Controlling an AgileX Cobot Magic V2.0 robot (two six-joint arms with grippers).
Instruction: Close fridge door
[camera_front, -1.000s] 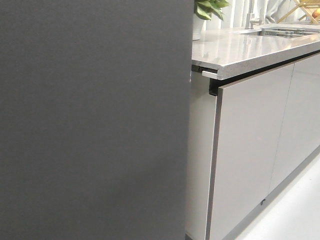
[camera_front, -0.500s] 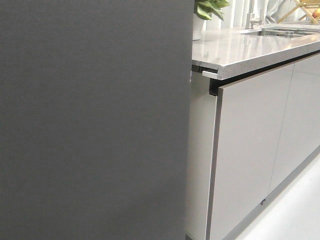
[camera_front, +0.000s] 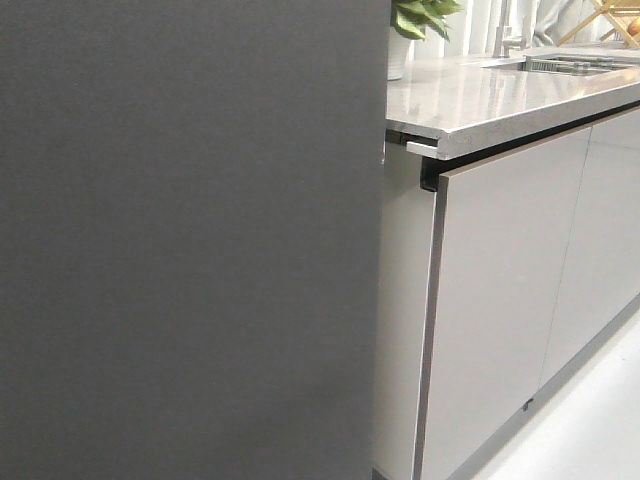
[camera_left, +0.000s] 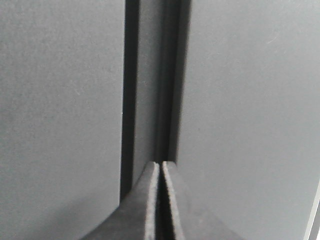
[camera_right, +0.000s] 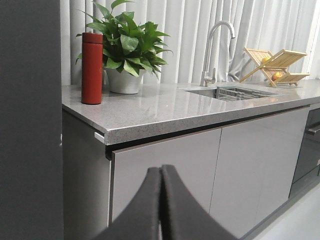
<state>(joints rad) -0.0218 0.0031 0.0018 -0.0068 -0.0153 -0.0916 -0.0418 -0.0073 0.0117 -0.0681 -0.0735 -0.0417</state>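
The fridge door (camera_front: 190, 240) fills the left of the front view as a matte dark grey slab, its edge next to the counter. In the left wrist view two dark grey panels (camera_left: 250, 100) meet at a narrow vertical seam (camera_left: 155, 80). My left gripper (camera_left: 160, 165) is shut and empty, its tips at the seam; contact cannot be told. My right gripper (camera_right: 161, 170) is shut and empty, held in the air in front of the light grey cabinet fronts (camera_right: 165, 165). The fridge's dark side (camera_right: 30, 120) shows beside it. Neither gripper shows in the front view.
A speckled grey counter (camera_front: 480, 95) runs to the right over glossy light grey cabinet fronts (camera_front: 500, 300). On it stand a red bottle (camera_right: 92, 67), a potted plant (camera_right: 125, 50), a sink with tap (camera_right: 220, 50) and a wooden dish rack (camera_right: 275, 65).
The fridge door's right edge and the counter have shifted a few pixels to the right in the front view. Little else differs.
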